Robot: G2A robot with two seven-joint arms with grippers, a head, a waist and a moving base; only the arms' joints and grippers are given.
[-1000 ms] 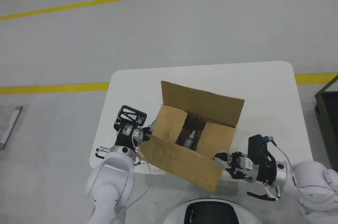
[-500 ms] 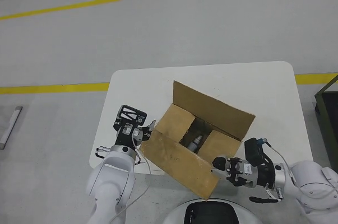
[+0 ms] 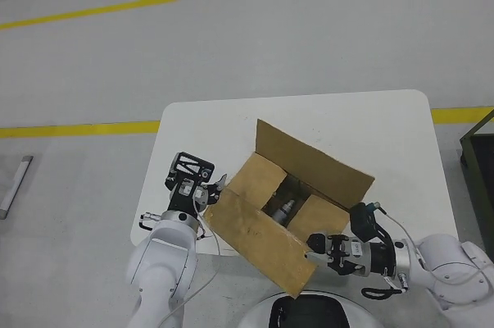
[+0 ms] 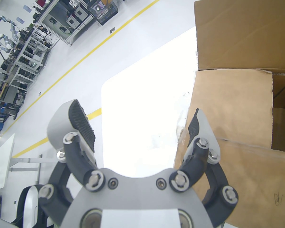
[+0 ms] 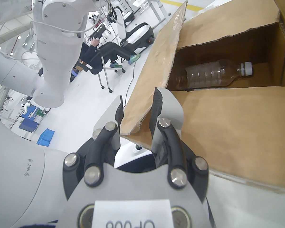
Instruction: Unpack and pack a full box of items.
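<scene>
White bench (image 3: pixel 378 123) | right pincer (image 5: pixel 137 100) part open around box (image 3: pixel 255 234) flap corner | left pincer (image 4: pixel 135 107) spread beside box | risk: thin pinch slips or tears flap, box slides off edge

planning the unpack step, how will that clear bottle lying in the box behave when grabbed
The clear plastic bottle looks empty, so it is probably light. Its thin ribbed wall may dent under a firm squeeze. Lying on its side on the floor of the cardboard box, it could roll if nudged.
</scene>
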